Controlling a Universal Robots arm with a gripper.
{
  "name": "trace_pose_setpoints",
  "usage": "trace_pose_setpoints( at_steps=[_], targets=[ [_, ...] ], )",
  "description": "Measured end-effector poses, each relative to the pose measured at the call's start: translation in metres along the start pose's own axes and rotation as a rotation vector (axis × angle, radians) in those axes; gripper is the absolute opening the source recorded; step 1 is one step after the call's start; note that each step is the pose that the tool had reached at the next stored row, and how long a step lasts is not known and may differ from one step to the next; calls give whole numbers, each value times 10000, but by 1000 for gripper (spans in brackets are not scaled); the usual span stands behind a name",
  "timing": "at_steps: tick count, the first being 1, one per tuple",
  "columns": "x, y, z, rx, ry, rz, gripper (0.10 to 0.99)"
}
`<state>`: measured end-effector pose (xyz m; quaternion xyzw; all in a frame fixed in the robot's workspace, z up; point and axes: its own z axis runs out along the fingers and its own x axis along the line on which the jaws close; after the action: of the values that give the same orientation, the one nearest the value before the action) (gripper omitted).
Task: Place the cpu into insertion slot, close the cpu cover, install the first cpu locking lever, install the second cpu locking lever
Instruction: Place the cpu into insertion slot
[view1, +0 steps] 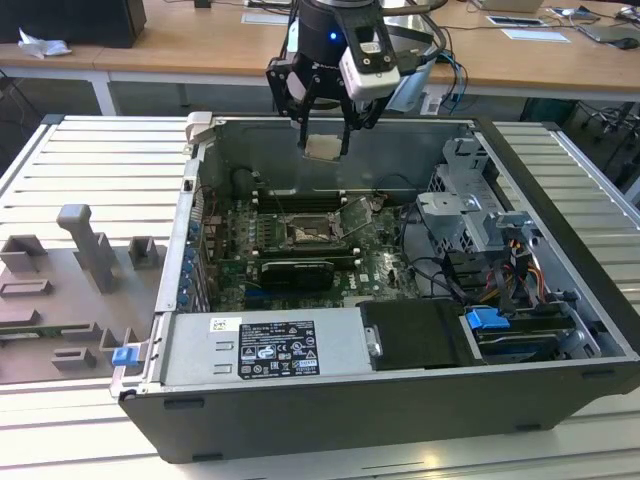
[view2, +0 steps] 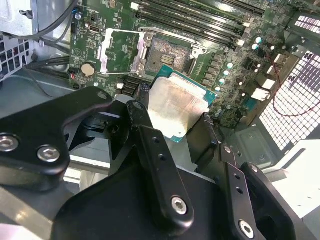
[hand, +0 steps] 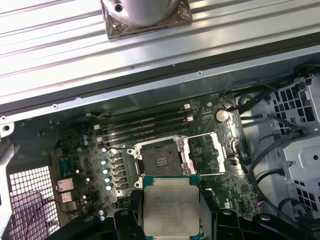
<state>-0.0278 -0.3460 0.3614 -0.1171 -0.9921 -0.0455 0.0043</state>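
Gripper (view1: 322, 138) clamped on cpu (hand: 171, 207) by opposite edges, high above the uncovered insertion slot (hand: 161, 161). Chip looks light, stiff, probably fragile underneath; edge hold suits it.

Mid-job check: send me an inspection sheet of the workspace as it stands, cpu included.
Surface: ribbed metal table, with the open computer case lying on it.
Job's things: cpu held above the board, apart from the insertion slot. The slot is bare, and the cpu cover is swung open beside it.
Clutter: grey fixture tray on the table, to the exterior view's left of the case.
Grippers: tool shut on the cpu's edges.
Cables: black and coloured leads by the drive bays, away from the slot.
Surroundings: wooden desk behind, with papers on it.
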Motion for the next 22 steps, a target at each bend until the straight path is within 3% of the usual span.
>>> trace_pose_setpoints(
  at_steps=[22],
  targets=[
    [0, 0, 4, -15, -68, 766, 541]
  ],
)
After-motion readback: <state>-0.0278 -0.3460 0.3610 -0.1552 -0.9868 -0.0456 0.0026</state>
